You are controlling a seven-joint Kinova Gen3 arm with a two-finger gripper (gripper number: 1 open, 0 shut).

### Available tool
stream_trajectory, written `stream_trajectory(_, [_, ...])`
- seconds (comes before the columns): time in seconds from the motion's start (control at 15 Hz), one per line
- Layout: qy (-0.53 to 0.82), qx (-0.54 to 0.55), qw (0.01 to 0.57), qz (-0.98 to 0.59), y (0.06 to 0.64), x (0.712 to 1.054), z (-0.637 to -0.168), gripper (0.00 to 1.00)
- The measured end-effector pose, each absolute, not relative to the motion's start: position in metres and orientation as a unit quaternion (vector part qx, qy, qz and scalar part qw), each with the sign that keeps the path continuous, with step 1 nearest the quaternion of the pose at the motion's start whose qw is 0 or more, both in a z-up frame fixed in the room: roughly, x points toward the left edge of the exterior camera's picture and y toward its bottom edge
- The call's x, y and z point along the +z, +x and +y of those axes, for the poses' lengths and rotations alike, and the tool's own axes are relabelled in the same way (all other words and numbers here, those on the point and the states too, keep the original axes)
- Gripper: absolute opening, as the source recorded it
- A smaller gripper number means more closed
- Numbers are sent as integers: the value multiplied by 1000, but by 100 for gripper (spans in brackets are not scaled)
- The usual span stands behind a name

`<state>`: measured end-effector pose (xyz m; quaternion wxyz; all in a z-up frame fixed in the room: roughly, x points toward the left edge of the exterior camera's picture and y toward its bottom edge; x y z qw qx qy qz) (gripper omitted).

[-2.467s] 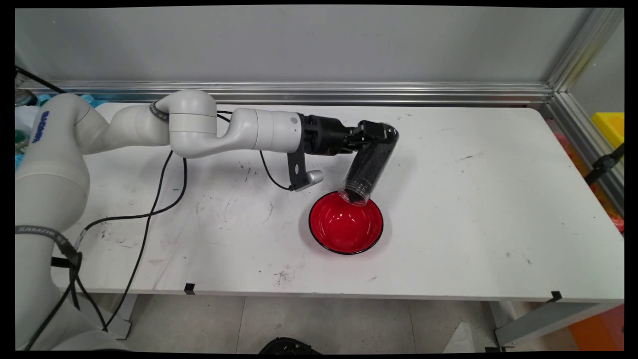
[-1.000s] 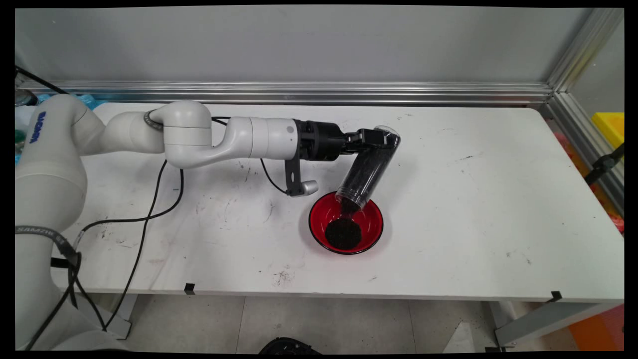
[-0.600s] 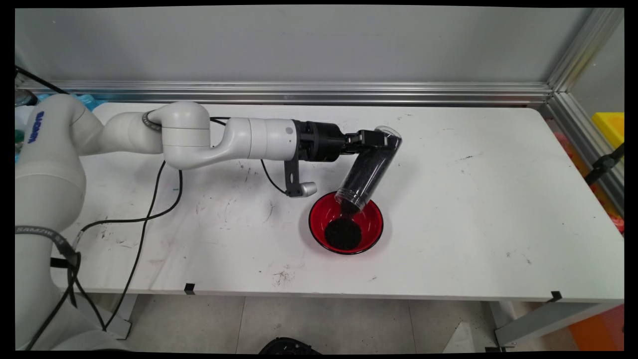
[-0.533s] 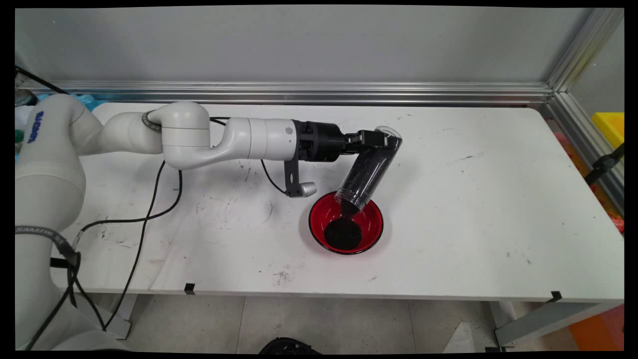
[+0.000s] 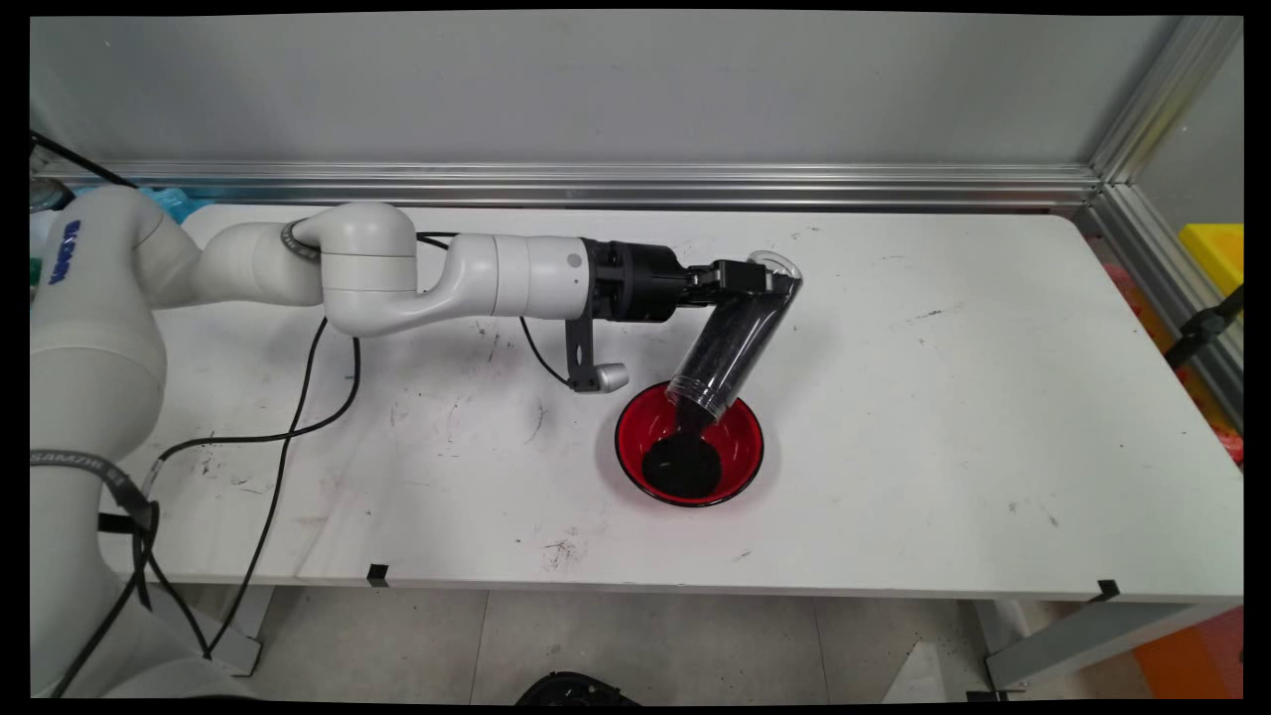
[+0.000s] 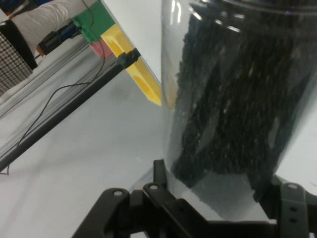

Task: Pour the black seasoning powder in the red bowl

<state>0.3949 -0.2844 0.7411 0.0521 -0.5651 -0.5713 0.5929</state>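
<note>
Grey wall panels and an aluminium rail are seen behind a scuffed white desk (image 5: 943,417), so nothing fancy in the background. Near the middle of the desk a shiny red bowl with a black rim (image 5: 740,447) is set flat, and a heap of black granules (image 5: 681,467) is piled in its bottom.

A clear plastic cylinder jar (image 5: 733,336), partly filled with the same black grains, is pinched near its closed upper end by the black two-finger claw (image 5: 747,277), which is pressed together against the jar's wall. The jar is held tilted, closed end up and away, open mouth down over the bowl's far side, just above the rim. That angle looks chosen so the grains slide out under their own weight and land inside the bowl rather than on the desk; a thin dark stream is visible from the mouth to the heap.

In the hand view the jar (image 6: 237,94) is seen filling the right half of the frame, with grains clinging along one side and a clear patch at the closed end by the linkage.

Black cables (image 5: 298,417) are draped across the desk's left part, well apart from the bowl.
</note>
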Motion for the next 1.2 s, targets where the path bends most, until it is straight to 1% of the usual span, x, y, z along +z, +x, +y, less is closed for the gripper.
stream_trajectory(0.27, [-546, 582, 68, -599, 396, 739, -286, 0])
stream_trajectory(0.87, [-451, 536, 117, -704, 407, 733, -295, 0])
stream_trajectory(1.2, [-396, 510, 146, -750, 410, 736, -301, 0])
